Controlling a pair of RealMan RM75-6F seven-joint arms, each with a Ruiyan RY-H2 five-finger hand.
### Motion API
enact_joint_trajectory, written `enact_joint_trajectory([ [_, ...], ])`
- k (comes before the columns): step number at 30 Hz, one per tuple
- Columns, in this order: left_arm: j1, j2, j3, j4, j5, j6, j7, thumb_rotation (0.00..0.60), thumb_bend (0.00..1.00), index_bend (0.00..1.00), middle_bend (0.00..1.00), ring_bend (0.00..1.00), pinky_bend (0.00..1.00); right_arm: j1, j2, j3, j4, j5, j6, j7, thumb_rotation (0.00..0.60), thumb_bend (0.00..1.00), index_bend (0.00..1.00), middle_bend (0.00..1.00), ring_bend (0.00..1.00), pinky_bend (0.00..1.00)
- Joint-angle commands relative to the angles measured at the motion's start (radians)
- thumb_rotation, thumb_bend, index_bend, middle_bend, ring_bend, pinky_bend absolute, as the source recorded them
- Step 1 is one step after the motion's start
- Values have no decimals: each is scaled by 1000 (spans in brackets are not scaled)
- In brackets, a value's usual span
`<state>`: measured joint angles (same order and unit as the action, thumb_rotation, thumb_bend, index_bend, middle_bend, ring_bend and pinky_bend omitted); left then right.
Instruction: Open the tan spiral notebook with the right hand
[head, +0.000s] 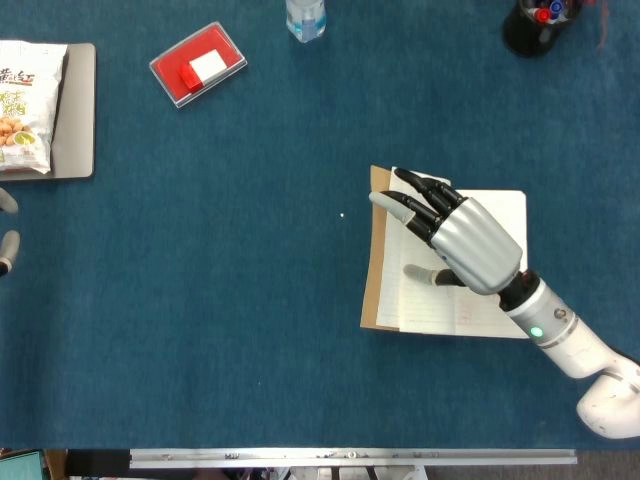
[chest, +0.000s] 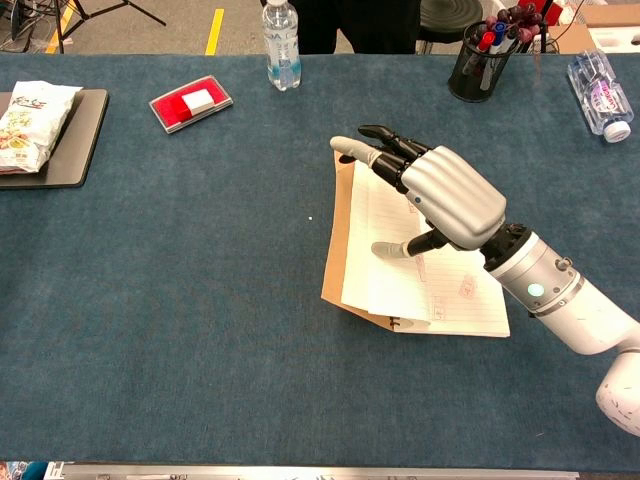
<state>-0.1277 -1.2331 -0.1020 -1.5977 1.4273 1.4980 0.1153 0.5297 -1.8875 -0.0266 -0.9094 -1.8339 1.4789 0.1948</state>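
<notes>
The tan spiral notebook (head: 480, 300) lies open at the right of the table, lined pages facing up. Its tan cover (head: 372, 260) and a few pages are turned over to the left; in the chest view the cover (chest: 337, 250) still stands slightly off the cloth. My right hand (head: 470, 240) hovers over the turned pages with fingers stretched toward the far left corner, and the thumb rests on the lined page (chest: 450, 305). It holds nothing. Only fingertips of my left hand (head: 6, 245) show at the left edge, spread and empty.
A red box (head: 198, 64) and a water bottle (head: 305, 18) stand at the back. A black pen holder (chest: 484, 60) and a lying bottle (chest: 600, 80) are at the back right. A snack bag (head: 25, 100) sits on a grey tray (head: 80, 110) far left.
</notes>
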Motion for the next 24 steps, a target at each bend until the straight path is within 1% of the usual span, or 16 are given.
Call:
enact_joint_trajectory([
  [1, 0, 0, 0, 1, 0, 0, 0, 600, 255, 488, 478, 437, 605, 1, -13, 4, 14, 7, 6, 3, 600, 0, 16, 230, 63, 229],
  [5, -1, -1, 0, 1, 0, -2, 1, 600, 255, 488, 478, 437, 605, 6, -53, 18, 54, 13, 36, 34, 600, 0, 16, 230, 63, 229],
  [11, -1, -1, 2, 2, 2, -2, -1, 600, 255, 488, 478, 437, 605, 16, -131, 27, 157, 18, 72, 98, 600, 0, 15, 230, 63, 229],
  [18, 0, 0, 2, 1, 3, -1, -2, 600, 256, 488, 478, 437, 605, 27, -197, 15, 250, 30, 57, 141, 600, 2, 16, 230, 63, 229],
  [24, -1, 1, 2, -1, 3, -1, -2, 600, 255, 488, 478, 437, 605, 36, -217, 8, 276, 41, 40, 159, 600, 2, 15, 230, 63, 229],
])
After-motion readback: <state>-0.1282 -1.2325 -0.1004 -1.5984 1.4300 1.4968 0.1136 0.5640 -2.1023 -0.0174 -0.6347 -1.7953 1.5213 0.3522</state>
